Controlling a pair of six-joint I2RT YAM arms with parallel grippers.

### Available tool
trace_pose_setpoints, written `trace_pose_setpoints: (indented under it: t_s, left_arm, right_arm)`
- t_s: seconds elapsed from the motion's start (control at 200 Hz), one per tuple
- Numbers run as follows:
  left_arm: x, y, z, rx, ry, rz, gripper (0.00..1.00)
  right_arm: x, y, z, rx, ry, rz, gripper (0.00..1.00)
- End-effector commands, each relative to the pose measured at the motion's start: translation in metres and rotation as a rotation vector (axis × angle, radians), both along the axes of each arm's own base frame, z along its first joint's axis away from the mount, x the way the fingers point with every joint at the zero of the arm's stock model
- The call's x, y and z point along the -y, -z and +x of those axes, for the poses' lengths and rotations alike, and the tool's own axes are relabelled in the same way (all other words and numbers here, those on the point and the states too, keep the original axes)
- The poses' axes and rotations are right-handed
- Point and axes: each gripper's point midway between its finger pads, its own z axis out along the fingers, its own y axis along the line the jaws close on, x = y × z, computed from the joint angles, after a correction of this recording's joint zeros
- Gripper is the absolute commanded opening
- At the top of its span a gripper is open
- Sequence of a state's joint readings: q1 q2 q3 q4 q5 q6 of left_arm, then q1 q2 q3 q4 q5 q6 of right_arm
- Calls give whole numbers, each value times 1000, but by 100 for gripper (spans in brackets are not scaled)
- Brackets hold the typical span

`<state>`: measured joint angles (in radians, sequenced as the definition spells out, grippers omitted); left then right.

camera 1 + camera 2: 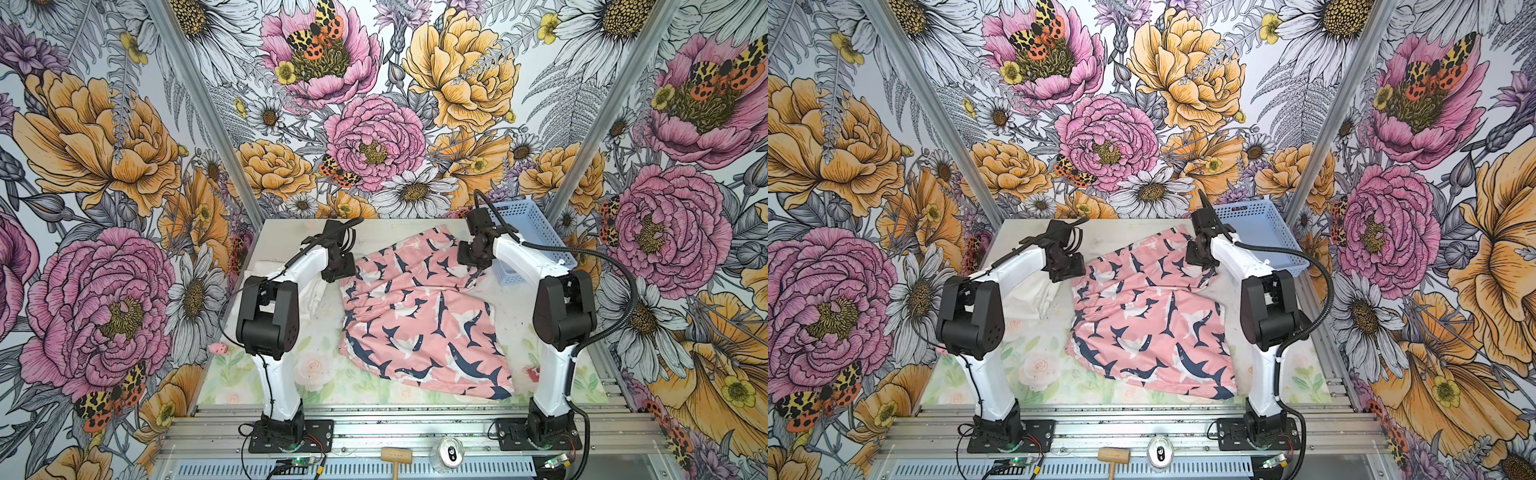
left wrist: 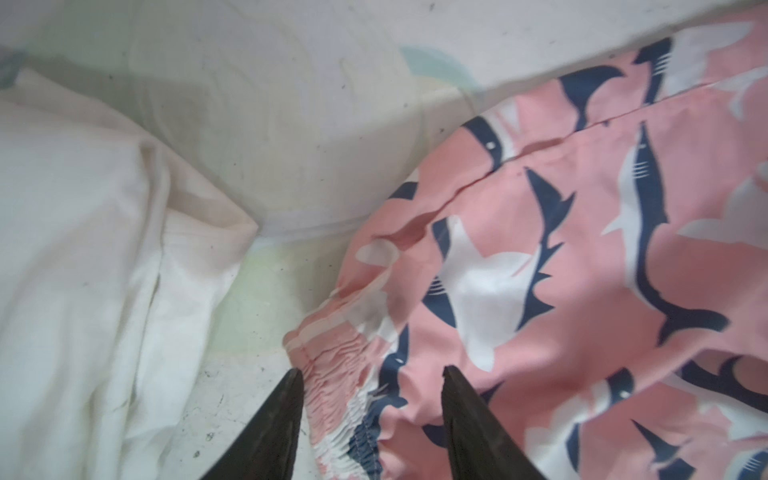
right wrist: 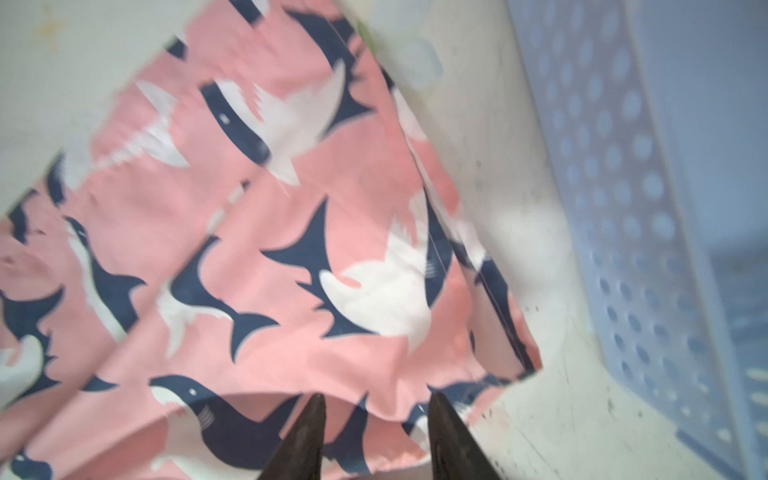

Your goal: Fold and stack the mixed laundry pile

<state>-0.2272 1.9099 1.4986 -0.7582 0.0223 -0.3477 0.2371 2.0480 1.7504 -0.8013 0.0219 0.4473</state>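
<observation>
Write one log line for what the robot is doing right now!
left gripper: open, over pink shorts waistband | right gripper: open, at their edge | white shirt: beside them

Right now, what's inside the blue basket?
Nothing shows inside the light blue perforated basket, only its bare, holey floor. The right arm covers the basket's near corner, so that bit stays hidden.

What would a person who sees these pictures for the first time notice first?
The pink garment printed with navy and white sharks lies spread in the middle of the table, between walls covered with big painted flowers. The left hand and the right hand, jaws apart, are at its far edge. A white T-shirt lies to its left, a light blue basket at the far right.
</observation>
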Motion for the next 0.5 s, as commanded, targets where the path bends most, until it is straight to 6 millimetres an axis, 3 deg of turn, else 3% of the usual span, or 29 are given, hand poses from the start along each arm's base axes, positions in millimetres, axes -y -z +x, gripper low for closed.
trace_pose_setpoints:
  t_s: [0.0, 0.085, 0.18, 0.345, 0.495]
  left_arm:
    - [7, -19, 6, 48, -17, -14, 56]
    - [21, -8, 8, 20, 9, -38, 56]
    - [32, 18, 12, -33, 29, -48, 56]
    - [25, 63, 19, -117, 36, -36, 54]
    - [8, 83, 25, -166, 58, 49, 53]
  right_arm:
    - [-2, 33, 19, -38, -46, -44, 43]
    - [0, 48, 29, -54, -48, -68, 43]
    - [9, 64, 21, -101, -35, -100, 43]
    - [29, 82, -12, -178, -11, -159, 39]
    - [50, 94, -33, -230, 31, -200, 39]
